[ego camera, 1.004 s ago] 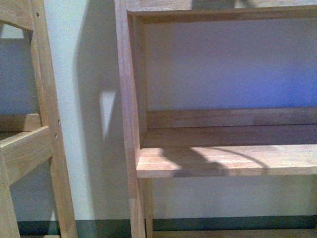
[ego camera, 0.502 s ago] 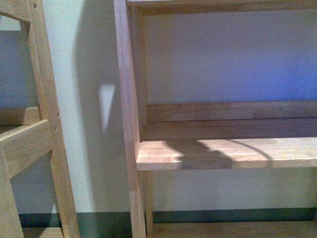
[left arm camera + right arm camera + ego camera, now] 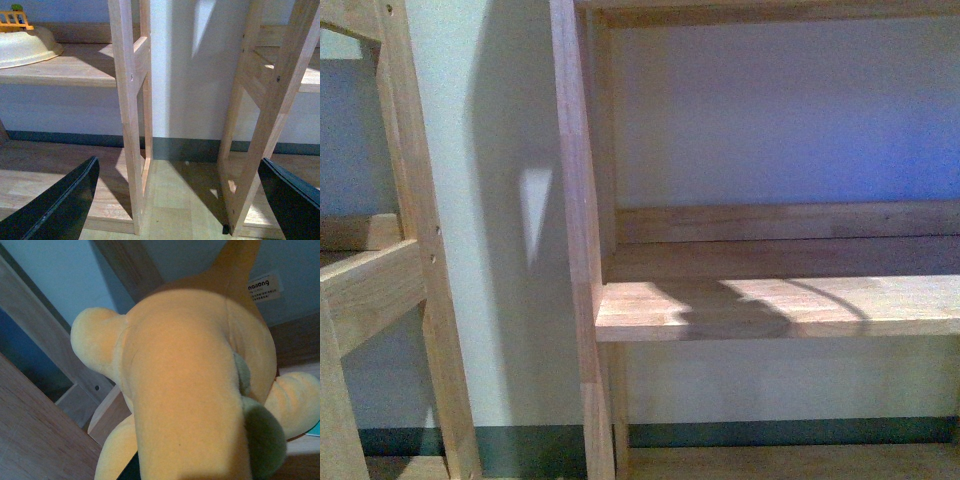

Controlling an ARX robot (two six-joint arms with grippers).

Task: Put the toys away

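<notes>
The plush toy [image 3: 185, 385], soft and orange-yellow, fills the right wrist view. It has stubby limbs, dull grey-green patches [image 3: 265, 440] and a white tag [image 3: 264, 287]. My right gripper is shut on it, and only a dark sliver of the gripper [image 3: 131, 472] shows under the plush. My left gripper [image 3: 175, 210] is open, its black fingers [image 3: 60, 205] spread wide with nothing between them. It hangs above the floor in front of the gap between two wooden shelf units. Neither gripper appears in the front view.
A wooden shelf board [image 3: 770, 310], part lit and part in shadow, lies straight ahead inside a shelf unit, whose upright post [image 3: 575, 250] is left of it. A second unit's frame [image 3: 410, 270] stands further left. A cream bowl [image 3: 25, 47] sits on a shelf beside a yellow toy piece [image 3: 15, 20].
In the front view the shelf has slid up a little in the picture, and the shadow on its board has spread to the right. The last half second shows hardly any shift.
</notes>
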